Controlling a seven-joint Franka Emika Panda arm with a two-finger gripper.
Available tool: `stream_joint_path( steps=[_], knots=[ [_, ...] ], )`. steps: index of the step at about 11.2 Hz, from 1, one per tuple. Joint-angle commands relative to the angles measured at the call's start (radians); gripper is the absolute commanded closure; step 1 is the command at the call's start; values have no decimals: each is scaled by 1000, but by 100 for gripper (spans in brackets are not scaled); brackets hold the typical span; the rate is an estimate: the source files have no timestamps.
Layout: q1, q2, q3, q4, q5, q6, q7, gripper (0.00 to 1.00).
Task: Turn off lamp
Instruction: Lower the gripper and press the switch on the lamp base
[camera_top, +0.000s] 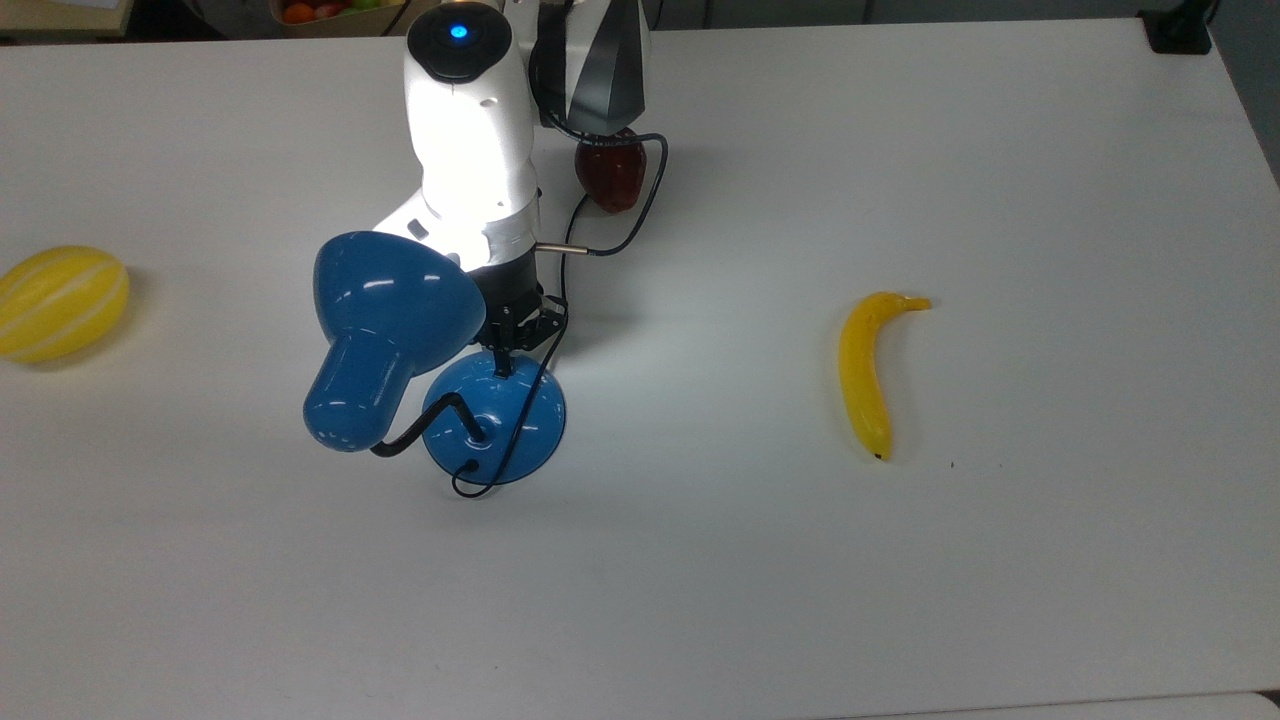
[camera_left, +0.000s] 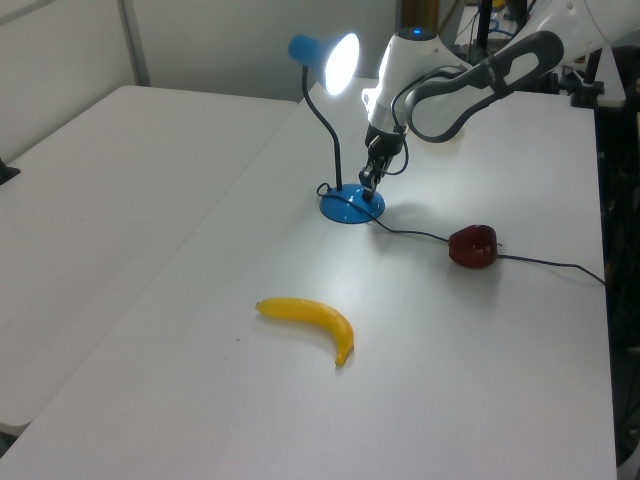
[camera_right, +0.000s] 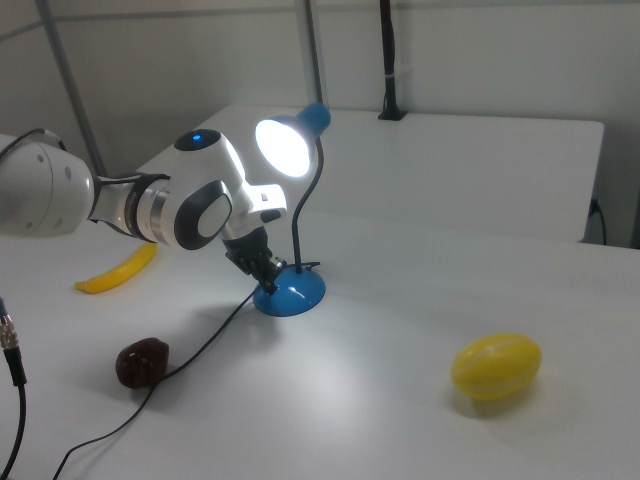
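The blue lamp is lit, its bell-shaped shade (camera_top: 390, 300) glowing bright in the left view (camera_left: 338, 60) and the right view (camera_right: 283, 146). A black gooseneck joins it to the round blue base (camera_top: 525, 425) on the white table. My gripper (camera_top: 506, 357) points down with its fingers shut, the tips resting on the far part of the base where the small black switch sits, hidden under them. In the left view the gripper (camera_left: 368, 189) meets the top of the base (camera_left: 347, 210). The right view shows the gripper (camera_right: 268, 279) on the base (camera_right: 298, 294).
The lamp's black cord (camera_top: 548, 345) runs from the base past a dark red fruit (camera_top: 610, 175) behind the arm. A banana (camera_top: 865, 375) lies at the top view's right and a yellow melon (camera_top: 60, 300) at the top view's left edge.
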Motion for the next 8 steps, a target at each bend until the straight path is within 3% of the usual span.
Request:
stream_joint_path(
  steps=[1, 8],
  knots=[
    [20, 7, -9, -5, -8, 16, 14, 100],
    [22, 8, -9, -30, -1, 15, 49, 100]
  ],
)
